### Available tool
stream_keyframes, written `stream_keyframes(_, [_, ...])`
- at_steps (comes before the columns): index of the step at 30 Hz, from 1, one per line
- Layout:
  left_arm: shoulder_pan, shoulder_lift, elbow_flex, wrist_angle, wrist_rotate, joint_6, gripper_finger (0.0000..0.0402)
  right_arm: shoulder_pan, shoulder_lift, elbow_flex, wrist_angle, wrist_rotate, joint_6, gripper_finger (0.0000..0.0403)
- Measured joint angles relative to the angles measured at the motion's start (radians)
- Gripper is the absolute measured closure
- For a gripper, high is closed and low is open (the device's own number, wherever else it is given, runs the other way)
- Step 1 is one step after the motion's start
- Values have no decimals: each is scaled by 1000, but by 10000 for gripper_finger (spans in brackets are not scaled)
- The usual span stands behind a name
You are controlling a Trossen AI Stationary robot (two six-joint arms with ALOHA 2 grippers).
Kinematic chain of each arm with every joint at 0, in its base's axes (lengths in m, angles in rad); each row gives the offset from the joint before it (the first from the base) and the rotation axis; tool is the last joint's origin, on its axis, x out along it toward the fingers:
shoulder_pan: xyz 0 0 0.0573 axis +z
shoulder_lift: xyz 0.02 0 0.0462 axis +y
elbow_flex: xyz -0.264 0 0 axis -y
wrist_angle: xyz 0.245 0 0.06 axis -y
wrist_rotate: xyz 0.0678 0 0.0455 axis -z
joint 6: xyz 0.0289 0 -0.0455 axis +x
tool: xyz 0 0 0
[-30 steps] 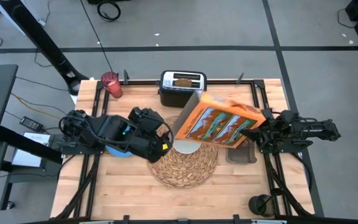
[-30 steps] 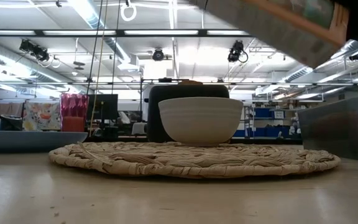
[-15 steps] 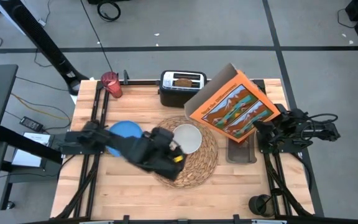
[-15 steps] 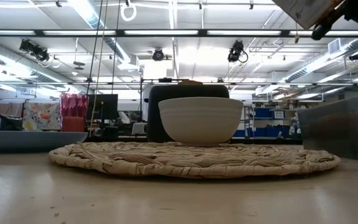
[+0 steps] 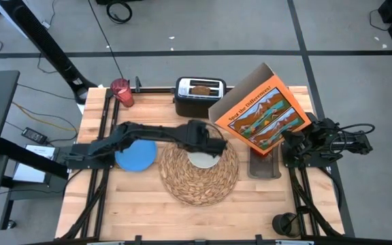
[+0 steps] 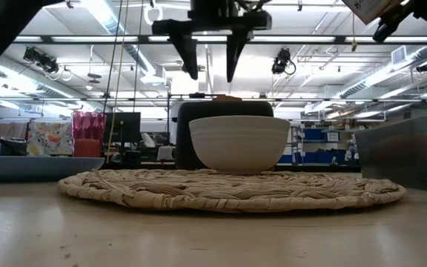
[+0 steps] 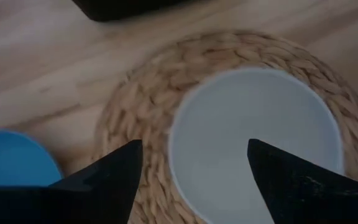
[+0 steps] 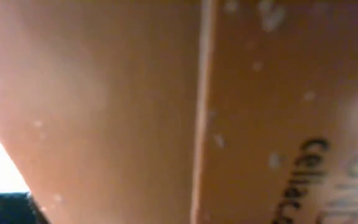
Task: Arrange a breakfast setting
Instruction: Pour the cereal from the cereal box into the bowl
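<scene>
A white bowl (image 6: 239, 144) stands on the far part of the round woven placemat (image 5: 199, 178). My left gripper (image 6: 212, 73) hangs open just above the bowl, fingers pointing down, touching nothing. The left wrist view shows its left finger beside the bowl (image 7: 253, 143) and its right finger over it. The blue plate (image 5: 136, 156) lies on the table left of the mat. A toast slice (image 5: 200, 87) sits in the black toaster (image 5: 188, 103) at the far edge. The pink-red cup (image 5: 121, 92) stands at the far left. My right gripper (image 5: 288, 144) holds an orange cereal box (image 5: 260, 112) at the right. My right gripper holds the cereal box by its lower end (image 5: 276, 141), coming from the table's right side. The box stands tilted, lifted clear of the table, with its open top toward the far edge. The box itself fills the right wrist view (image 8: 104, 112) and hides the fingers.
A grey rectangular tray (image 5: 264, 165) lies right of the mat, under the raised box. Dark rails (image 5: 104, 129) run along the table's left and right sides. Bare wood (image 5: 155, 218) shows along the near edge.
My left gripper has swung from the mat's left side a little to the right, come down, and now hangs over the bowl. My right gripper has tipped the cereal box back up, from leaning over the bowl to standing off to the far right.
</scene>
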Motion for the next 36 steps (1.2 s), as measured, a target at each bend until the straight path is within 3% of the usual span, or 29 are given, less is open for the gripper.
stream_keyframes(9, [35, 0, 0, 0, 23, 156, 123, 0, 0, 0, 12, -3, -3, 116])
stream_keyframes(14, [6, -10, -1, 0, 33, 157, 123, 0, 0, 0, 15, -3, -3, 116])
stream_keyframes(17, [-47, -48, -1, 0, 8, 179, 123, 0, 0, 0, 15, -4, -2, 116])
stream_keyframes(23, [-118, -197, -25, 4, -156, 266, 123, 0, 0, 0, 10, -3, 14, 116])
stream_keyframes(28, [-116, -446, -359, 61, -177, 223, 123, 0, 0, 0, 10, 1, 23, 116])
stream_keyframes(32, [-106, -627, -687, 351, -188, 191, 123, 0, 0, 1, -8, 18, 23, 116])
stream_keyframes(36, [-85, -663, -945, 704, -161, 197, 123, 0, 1, 1, -57, 52, 20, 116])
